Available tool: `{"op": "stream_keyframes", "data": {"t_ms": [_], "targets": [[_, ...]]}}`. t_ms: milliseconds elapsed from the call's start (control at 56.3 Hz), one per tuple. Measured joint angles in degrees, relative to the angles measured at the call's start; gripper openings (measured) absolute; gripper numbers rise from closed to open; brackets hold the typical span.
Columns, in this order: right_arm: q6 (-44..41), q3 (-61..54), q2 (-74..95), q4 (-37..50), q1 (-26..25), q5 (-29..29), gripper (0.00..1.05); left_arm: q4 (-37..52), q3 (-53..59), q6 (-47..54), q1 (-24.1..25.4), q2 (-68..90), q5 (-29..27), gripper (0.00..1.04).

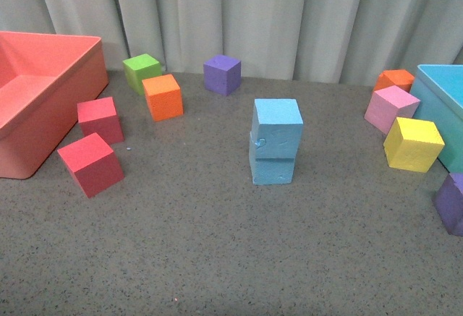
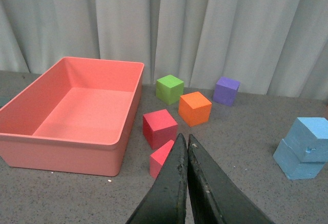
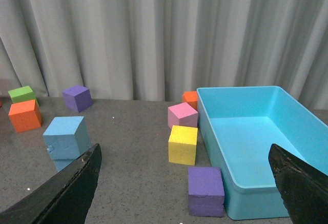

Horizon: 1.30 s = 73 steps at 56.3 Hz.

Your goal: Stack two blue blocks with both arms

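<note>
Two blue blocks stand stacked in the middle of the grey table, the upper block (image 1: 278,125) turned a little on the lower block (image 1: 273,165). The upper block carries a small notch on its front face. The same stack shows in the left wrist view (image 2: 306,146) and the right wrist view (image 3: 65,137). Neither arm appears in the front view. My left gripper (image 2: 184,141) is shut with nothing between its fingers, well away from the stack. My right gripper (image 3: 184,155) is open and empty, also away from the stack.
A salmon bin (image 1: 36,106) stands at the left with two red cubes (image 1: 90,163), an orange cube (image 1: 163,97) and a green cube (image 1: 142,71) near it. A purple cube (image 1: 222,74) sits at the back. At the right stand a teal bin (image 1: 445,106) and pink (image 1: 391,108), yellow (image 1: 412,143), orange (image 1: 394,80) and purple (image 1: 453,202) cubes.
</note>
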State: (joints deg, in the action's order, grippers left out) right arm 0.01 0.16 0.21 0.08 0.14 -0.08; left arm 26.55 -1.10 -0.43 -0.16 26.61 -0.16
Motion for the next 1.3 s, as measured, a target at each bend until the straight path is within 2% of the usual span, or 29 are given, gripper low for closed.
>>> {"op": "stream_keyframes", "data": {"t_ms": [871,959,1173,1208,1297], "targets": [[0.0,0.0,0.0,0.0,0.0,0.0,0.95,-16.7,0.0,0.0,0.0,-16.9,0.0,0.04],[0.0,0.0,0.0,0.0,0.0,0.0,0.95,-25.3,0.0,0.0,0.0,-23.6,0.1,0.04],[0.0,0.0,0.0,0.0,0.0,0.0,0.95,-26.4,0.0,0.0,0.0,-26.3,0.1,0.04],[0.0,0.0,0.0,0.0,0.0,0.0,0.95,-26.4,0.0,0.0,0.0,-26.3,0.1,0.07],[0.0,0.0,0.0,0.0,0.0,0.0,0.95,-26.4,0.0,0.0,0.0,-26.3,0.1,0.25]]}}
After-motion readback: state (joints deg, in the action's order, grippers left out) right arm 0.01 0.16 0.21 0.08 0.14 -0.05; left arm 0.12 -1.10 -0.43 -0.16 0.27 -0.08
